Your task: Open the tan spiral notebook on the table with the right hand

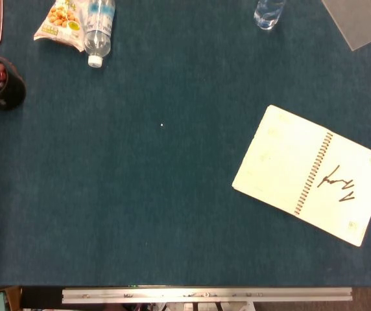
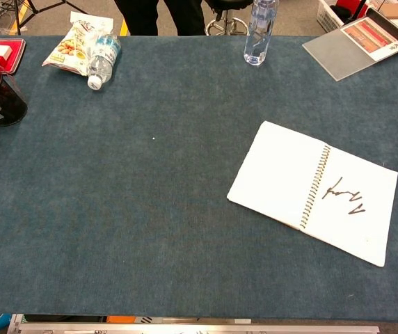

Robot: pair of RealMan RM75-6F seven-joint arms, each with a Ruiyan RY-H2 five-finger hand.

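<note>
Tan-spiralled notebook (image 1: 312, 175) lies open on my blue bench (image 1: 159, 194); neither hand shows, so I can't tell their state.

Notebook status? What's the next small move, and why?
Probably none beyond keeping the arms clear. The notebook lies open and flat, both pages showing, scribble on the right page, spiral exposed. Neither robot hand is in view, so nothing is touching it.

Notebook (image 2: 310, 191) right page: dark scrawl, unreadable; no legible text.
</note>
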